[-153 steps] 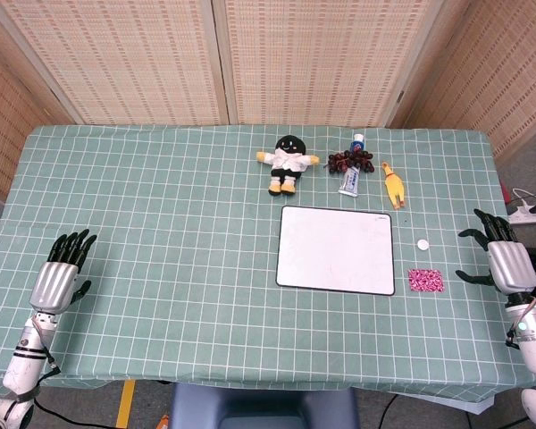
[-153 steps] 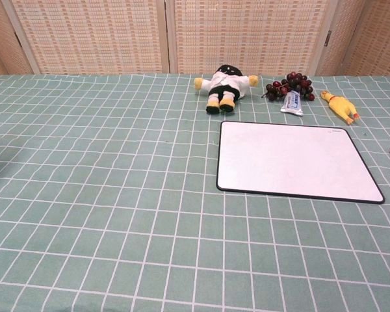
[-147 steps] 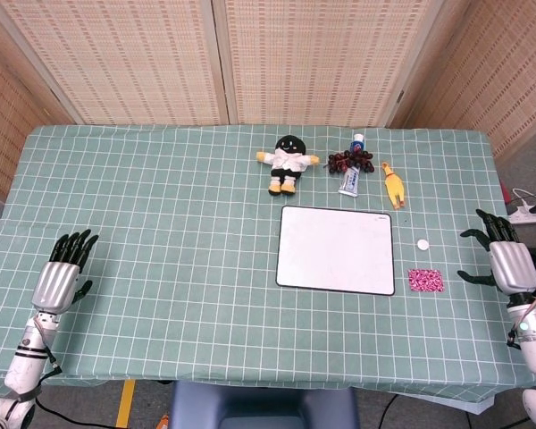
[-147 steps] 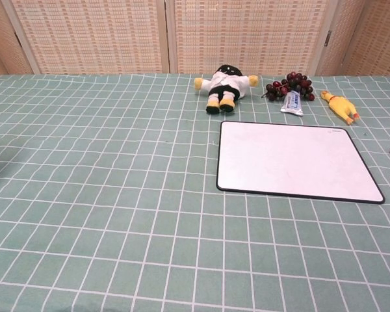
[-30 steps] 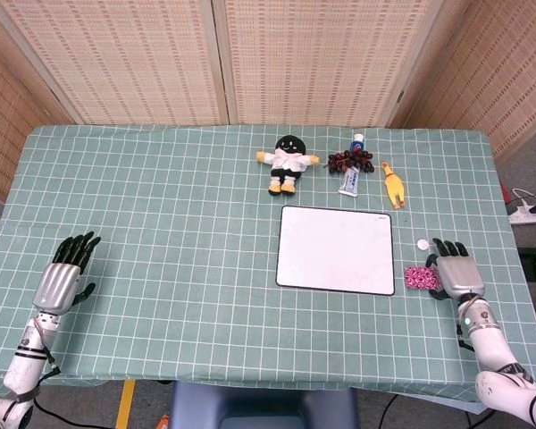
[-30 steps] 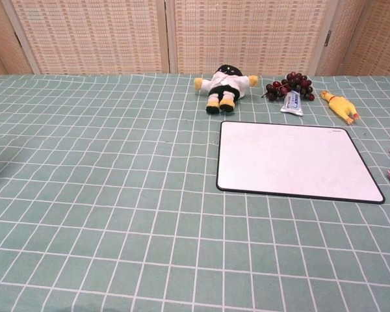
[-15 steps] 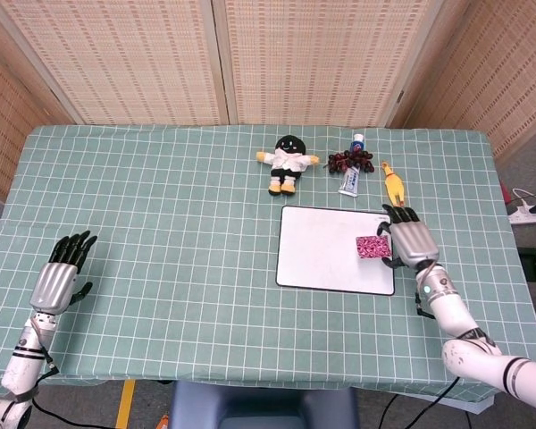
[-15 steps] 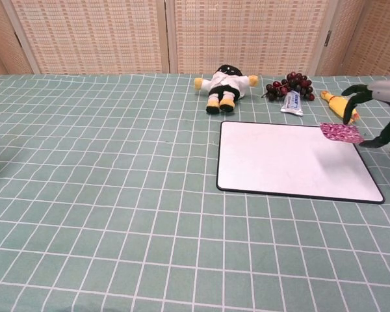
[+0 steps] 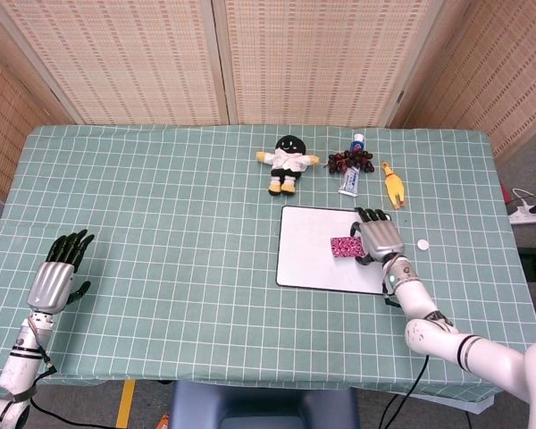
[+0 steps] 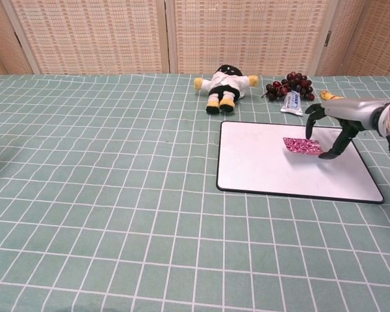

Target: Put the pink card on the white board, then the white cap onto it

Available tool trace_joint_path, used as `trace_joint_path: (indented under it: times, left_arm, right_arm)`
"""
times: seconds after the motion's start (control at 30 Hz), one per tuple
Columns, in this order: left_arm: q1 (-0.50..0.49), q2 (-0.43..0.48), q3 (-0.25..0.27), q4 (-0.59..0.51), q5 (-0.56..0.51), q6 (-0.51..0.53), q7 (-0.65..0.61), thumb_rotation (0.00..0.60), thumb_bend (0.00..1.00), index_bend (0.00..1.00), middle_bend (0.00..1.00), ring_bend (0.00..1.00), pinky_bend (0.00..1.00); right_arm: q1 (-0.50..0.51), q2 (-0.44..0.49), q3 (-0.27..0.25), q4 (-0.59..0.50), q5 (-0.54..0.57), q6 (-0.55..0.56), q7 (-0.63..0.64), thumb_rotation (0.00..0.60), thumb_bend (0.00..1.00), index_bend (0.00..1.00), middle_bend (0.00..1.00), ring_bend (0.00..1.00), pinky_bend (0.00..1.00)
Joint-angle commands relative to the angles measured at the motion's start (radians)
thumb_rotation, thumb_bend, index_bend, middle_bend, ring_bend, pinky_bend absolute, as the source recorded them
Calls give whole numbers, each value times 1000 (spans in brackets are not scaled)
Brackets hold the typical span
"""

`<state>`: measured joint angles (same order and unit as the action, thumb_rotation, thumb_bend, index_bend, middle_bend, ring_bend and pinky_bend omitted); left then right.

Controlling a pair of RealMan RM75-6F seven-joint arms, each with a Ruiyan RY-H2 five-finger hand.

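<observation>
The right hand (image 9: 381,239) reaches over the right part of the white board (image 9: 313,268), palm down, its arm stretched in from the lower right across the table edge. It pinches the pink card (image 9: 344,246) between thumb and fingers at the card's right end; in the chest view the card (image 10: 302,145) sits tilted just above or on the board (image 10: 266,169), and I cannot tell whether it touches the surface. The other fingers (image 10: 310,114) point toward the board's far edge, clear of the card.

The white cap (image 9: 422,243) lies on the green checked cloth (image 9: 161,223) just to the right of the board, near the right hand's wrist.

The left hand (image 9: 56,273) rests at the near left side of the table, well apart from everything else, palm down with fingers spread and holding nothing.

Behind the board, along its far edge, stand a small doll (image 9: 288,162), a bunch of dark grapes (image 9: 351,161), a tube (image 9: 350,181) and a yellow rubber chicken (image 9: 392,184).
</observation>
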<state>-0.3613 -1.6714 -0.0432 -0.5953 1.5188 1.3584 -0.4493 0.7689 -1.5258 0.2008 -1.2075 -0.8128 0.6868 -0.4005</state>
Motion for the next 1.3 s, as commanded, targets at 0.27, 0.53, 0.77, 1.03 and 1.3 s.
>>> trace_joint_path:
  times: [0.27,0.53,0.77,1.03,1.3]
  left_arm:
    - [1,-4,4,8,5,5,-2,600,223,0,0,0,0]
    - [2,-3,8,4,7,1,0,600,223,0,0,0,0]
    - [0,-4,12,-2,12,-1,6,600,224,0,0,0,0]
    - [-3,-6,15,-7,14,-6,14,600,223,0,0,0,0]
    - [-6,-5,17,-10,16,-13,17,600,222,0,0,0,0]
  right_arm:
    - [9,12,-11,9,-40,-4,59,600,0,243,0,0,0]
    - [-45,133,-46,-72,-34,107,11,600,2,290,0,0,0]
    - [-83,178,-89,18,37,79,-11,600,110,353,0,0,0]
    - [-97,142,-103,135,44,31,17,600,185,380,0,0,0]
    - [-99,79,-100,246,26,-8,48,600,260,388,0,0,0]
